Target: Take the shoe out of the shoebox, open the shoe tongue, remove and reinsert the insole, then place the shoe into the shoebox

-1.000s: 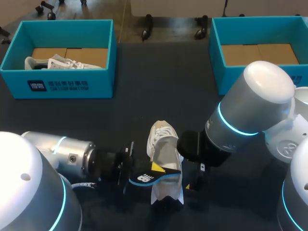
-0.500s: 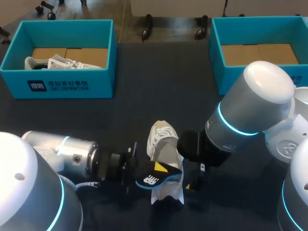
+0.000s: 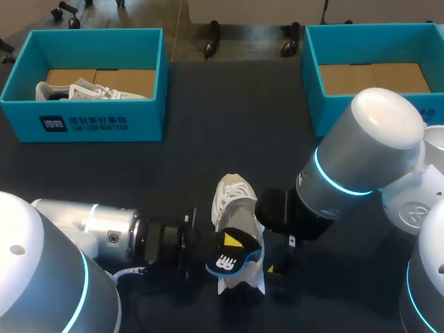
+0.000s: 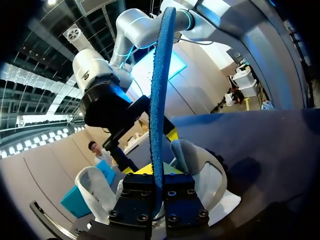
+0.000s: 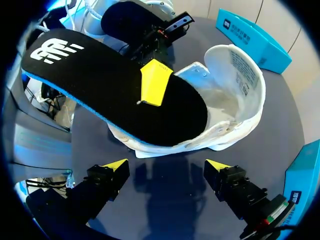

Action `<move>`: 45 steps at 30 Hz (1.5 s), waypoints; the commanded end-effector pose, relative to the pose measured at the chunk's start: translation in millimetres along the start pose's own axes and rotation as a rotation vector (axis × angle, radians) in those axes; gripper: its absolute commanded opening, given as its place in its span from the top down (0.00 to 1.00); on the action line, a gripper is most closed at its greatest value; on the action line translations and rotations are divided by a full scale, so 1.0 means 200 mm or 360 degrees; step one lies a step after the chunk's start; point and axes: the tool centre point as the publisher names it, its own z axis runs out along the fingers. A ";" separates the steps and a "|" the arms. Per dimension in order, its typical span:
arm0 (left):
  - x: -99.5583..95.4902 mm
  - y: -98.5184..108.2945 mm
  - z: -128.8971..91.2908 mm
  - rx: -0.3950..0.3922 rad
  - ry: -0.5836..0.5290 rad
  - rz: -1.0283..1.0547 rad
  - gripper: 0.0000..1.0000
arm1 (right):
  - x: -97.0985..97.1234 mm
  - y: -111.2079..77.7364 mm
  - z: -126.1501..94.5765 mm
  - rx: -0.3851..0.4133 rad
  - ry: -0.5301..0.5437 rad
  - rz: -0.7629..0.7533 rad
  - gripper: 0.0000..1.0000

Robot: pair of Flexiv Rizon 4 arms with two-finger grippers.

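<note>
**Insole out and pinched in my left gripper; shoe on the table between the arms**

The dark table (image 3: 229,125) carries two teal boxes at its far side: the left shoebox (image 3: 104,125) with another white shoe (image 3: 90,90) lying in it, and the right shoebox (image 3: 313,90), showing only its cardboard floor.

The shoe (image 3: 229,198) I'm working on lies near me, mid-table, well apart from both boxes. It looks light and soft. In the right wrist view the upper gapes wide and the tongue is folded back, so I expect it to slide or buckle if pushed. I'd take it by the heel collar, the stiffest part I can see.

The insole (image 5: 115,90) hangs over the shoe's opening. It's thin foam, dark on top and blue underneath, and I judge it light and floppy, likely to bend if pushed in from one end.

My left gripper (image 4: 155,196) is clamped across the insole's thickness at one end. My right gripper (image 5: 165,167) hovers beside the shoe, fingers spread with nothing between them.
</note>
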 end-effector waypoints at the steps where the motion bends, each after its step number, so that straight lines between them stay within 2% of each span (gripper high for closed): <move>1: 0.00 0.00 0.02 -0.0035 -0.0047 -0.0009 1.00 | 0.01 -0.01 0.01 -0.0006 -0.0003 -0.0001 0.00; 13: 0.00 0.03 0.05 -0.0170 -0.0014 0.0031 1.00 | 0.01 -0.01 0.01 -0.0006 -0.0003 -0.0001 0.00; 27: -0.01 0.09 0.04 -0.0346 -0.0013 0.0031 1.00 | 0.01 -0.01 0.01 -0.0006 -0.0003 -0.0001 0.00; 38: 0.00 0.04 0.03 -0.0218 -0.0022 -0.0069 1.00 | 0.01 -0.01 0.01 -0.0006 -0.0003 -0.0001 0.00; 45: 0.00 0.02 0.03 -0.0189 -0.0026 -0.0076 0.83 | 0.01 -0.01 0.01 -0.0006 -0.0003 -0.0001 0.00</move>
